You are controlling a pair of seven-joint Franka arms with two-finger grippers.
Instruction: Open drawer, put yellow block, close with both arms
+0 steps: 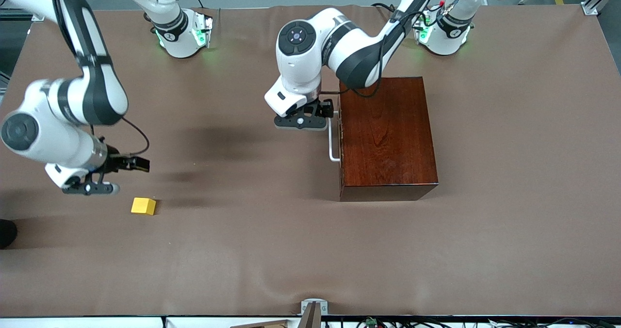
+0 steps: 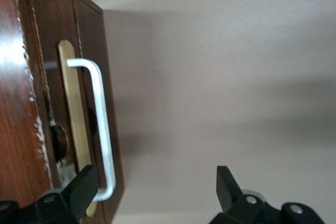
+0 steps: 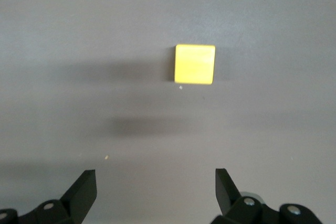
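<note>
The glossy reddish-brown box point(image 1: 388, 139) stands on the table with the drawer shut in it. The drawer's white U-shaped handle point(image 1: 334, 141) faces the right arm's end of the table. My left gripper point(image 1: 326, 110) is open beside the end of the handle farther from the front camera. In the left wrist view one fingertip point(image 2: 79, 187) lies by the handle's point(image 2: 100, 124) bend and the left gripper point(image 2: 155, 184) holds nothing. The yellow block point(image 1: 143, 205) lies on the table. My right gripper point(image 1: 139, 164) hovers open and empty over the table beside it. The right wrist view shows the block point(image 3: 195, 64) ahead of the open right gripper point(image 3: 156, 187).
A brown cloth point(image 1: 271, 250) covers the table. A dark object point(image 1: 7, 233) sits at the table's edge by the right arm's end. A small metal bracket point(image 1: 313, 308) sits at the edge nearest the front camera.
</note>
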